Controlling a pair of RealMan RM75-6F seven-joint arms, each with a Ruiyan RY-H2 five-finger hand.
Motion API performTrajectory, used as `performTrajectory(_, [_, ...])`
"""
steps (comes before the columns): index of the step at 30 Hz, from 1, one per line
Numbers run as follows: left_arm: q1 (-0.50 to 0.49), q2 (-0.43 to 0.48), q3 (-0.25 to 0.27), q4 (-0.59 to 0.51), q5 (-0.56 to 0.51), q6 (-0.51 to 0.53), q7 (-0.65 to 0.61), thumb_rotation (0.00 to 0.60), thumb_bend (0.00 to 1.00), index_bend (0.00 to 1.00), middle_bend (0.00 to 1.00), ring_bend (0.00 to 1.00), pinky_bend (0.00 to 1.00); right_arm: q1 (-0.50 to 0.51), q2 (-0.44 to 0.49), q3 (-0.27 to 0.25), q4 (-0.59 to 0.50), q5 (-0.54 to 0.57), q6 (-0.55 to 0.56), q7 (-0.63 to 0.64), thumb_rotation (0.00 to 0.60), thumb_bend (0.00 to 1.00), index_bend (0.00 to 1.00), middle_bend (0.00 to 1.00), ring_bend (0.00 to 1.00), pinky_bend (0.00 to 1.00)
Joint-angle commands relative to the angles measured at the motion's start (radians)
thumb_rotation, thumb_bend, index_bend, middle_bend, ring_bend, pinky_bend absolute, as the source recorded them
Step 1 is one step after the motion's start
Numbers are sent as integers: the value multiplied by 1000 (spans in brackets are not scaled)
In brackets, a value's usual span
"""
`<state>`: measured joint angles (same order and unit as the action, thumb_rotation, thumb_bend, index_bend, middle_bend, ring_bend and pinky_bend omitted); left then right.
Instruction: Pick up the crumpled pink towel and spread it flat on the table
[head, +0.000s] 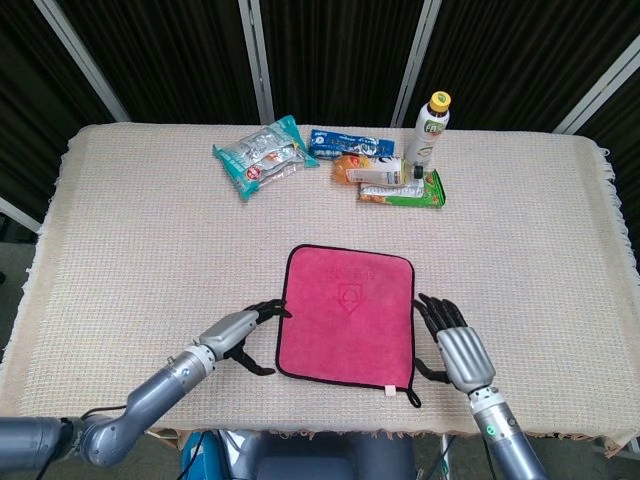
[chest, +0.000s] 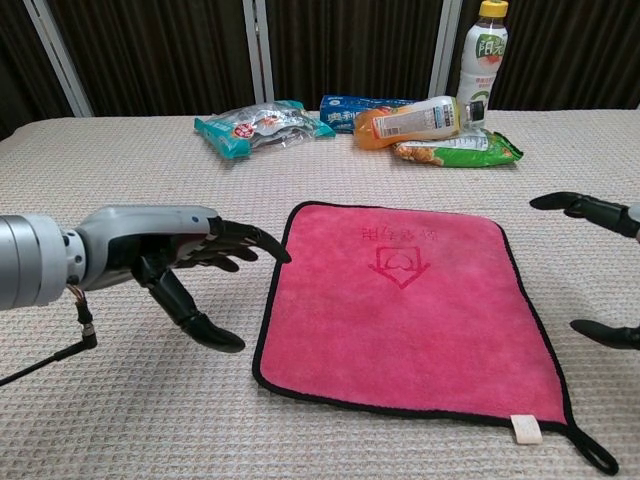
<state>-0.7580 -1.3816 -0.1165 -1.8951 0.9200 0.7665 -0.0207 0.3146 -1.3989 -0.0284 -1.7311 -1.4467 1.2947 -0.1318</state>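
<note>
The pink towel (head: 346, 313) (chest: 400, 300) with black trim lies spread flat on the table, its label and loop at the near right corner. My left hand (head: 238, 332) (chest: 170, 258) hovers just left of the middle of the towel's left edge, fingers apart, holding nothing. My right hand (head: 448, 345) (chest: 595, 270) sits just right of the towel's near right edge, fingers spread and empty; the chest view shows only its fingertips.
At the far side lie a silver-teal snack bag (head: 262, 155), a blue packet (head: 345, 140), a lying orange bottle (head: 368, 170), a green packet (head: 410, 190) and an upright bottle (head: 425, 128). The table's front edge (head: 330, 432) is just behind my hands.
</note>
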Motion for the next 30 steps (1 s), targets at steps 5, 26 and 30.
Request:
performTrajectory(5, [108,81,21,-15,169,189,14,600,147,106,0,0,0,-25,39,18,1,11,36,-26,600,291,0,0,0,44])
performTrajectory(26, [568,153,180,255,438,850,96,600,48,26,0,0,0,-188,165,96,248,137,205,48,600,290,0,0,0,1])
performTrajectory(30, [623,170,205,298,454,874,51,600,48,21,0,0,0,-235,197,91,231,112,267,98,600,290,0,0,0,1])
